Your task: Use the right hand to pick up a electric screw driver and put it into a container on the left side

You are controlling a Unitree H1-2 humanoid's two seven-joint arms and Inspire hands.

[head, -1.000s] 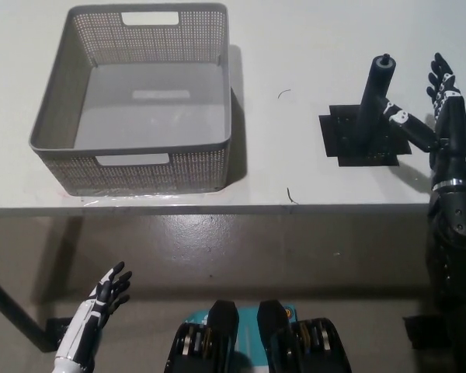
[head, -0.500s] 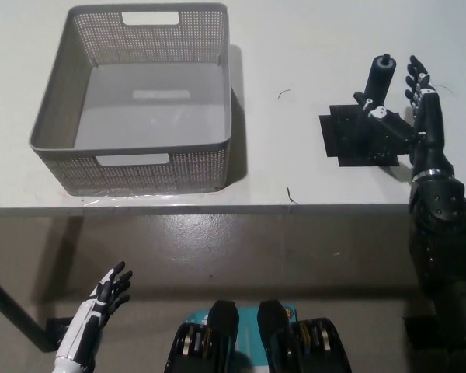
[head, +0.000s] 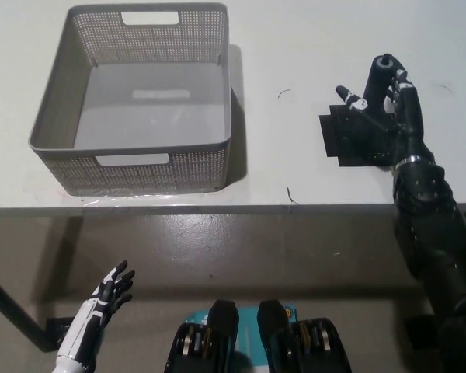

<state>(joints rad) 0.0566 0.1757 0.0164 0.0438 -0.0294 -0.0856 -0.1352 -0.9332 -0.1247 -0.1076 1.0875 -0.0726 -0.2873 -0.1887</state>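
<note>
Observed white left hand (head: 109, 294) low beside the body, fingers spread, unchanged. Found black right hand (head: 388, 105) shifted leftward since the earlier frame, open fingers now around the upright black cylindrical electric screwdriver (head: 377, 80) on its black square mat (head: 349, 140). Noted grey perforated plastic basket (head: 132, 167) unmoved, far left.

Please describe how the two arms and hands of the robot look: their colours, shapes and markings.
The left hand is white with black fingers and dark seams, on a slim white forearm. The right hand is black with small white marks on its fingers; its arm is black too, thick and made of rounded, jointed segments. No loose cables are visible.
</note>
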